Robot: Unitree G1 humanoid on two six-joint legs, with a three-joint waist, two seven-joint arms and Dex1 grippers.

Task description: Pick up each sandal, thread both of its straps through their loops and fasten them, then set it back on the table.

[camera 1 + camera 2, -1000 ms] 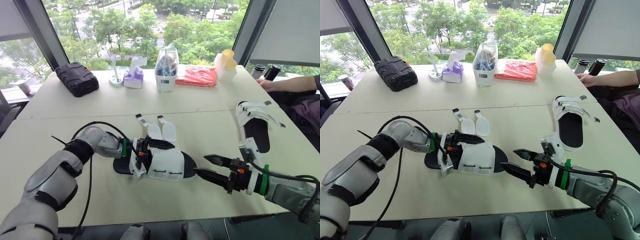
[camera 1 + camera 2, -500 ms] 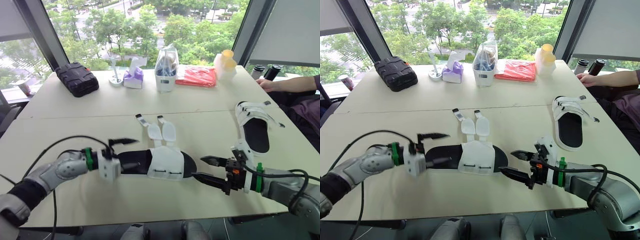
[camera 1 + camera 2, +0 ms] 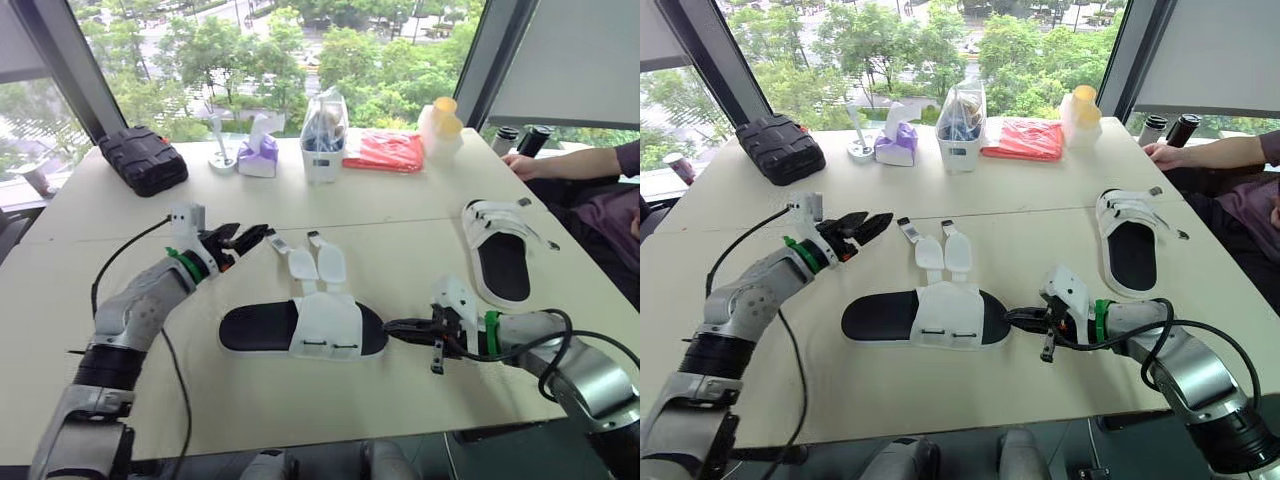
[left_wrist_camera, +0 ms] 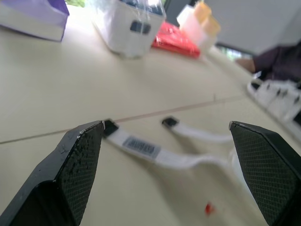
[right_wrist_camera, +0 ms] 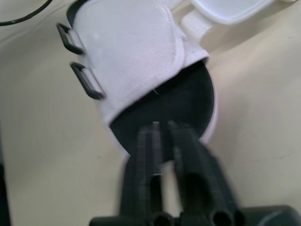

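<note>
The near sandal (image 3: 300, 328), with a black footbed and a white upper, lies flat mid-table. Its two white straps (image 3: 312, 260) are spread open toward the far side, and its black loops (image 5: 83, 71) hang free. My right gripper (image 3: 395, 327) is shut, its tips at the sandal's toe (image 5: 188, 106). My left gripper (image 3: 243, 238) hovers open just left of the strap ends (image 4: 136, 145), holding nothing. A second sandal (image 3: 500, 250) lies at the right with its straps across its upper.
Along the far edge stand a black case (image 3: 143, 158), a purple tissue box (image 3: 258, 158), a white container (image 3: 323, 140), a red cloth (image 3: 390, 152) and yellow-lidded tubs (image 3: 443, 125). A person's arm (image 3: 570, 163) rests at the far right.
My left gripper has left the sandal's heel and swung back-left to the strap ends. My right gripper has shut at the toe. The camera has also shifted.
</note>
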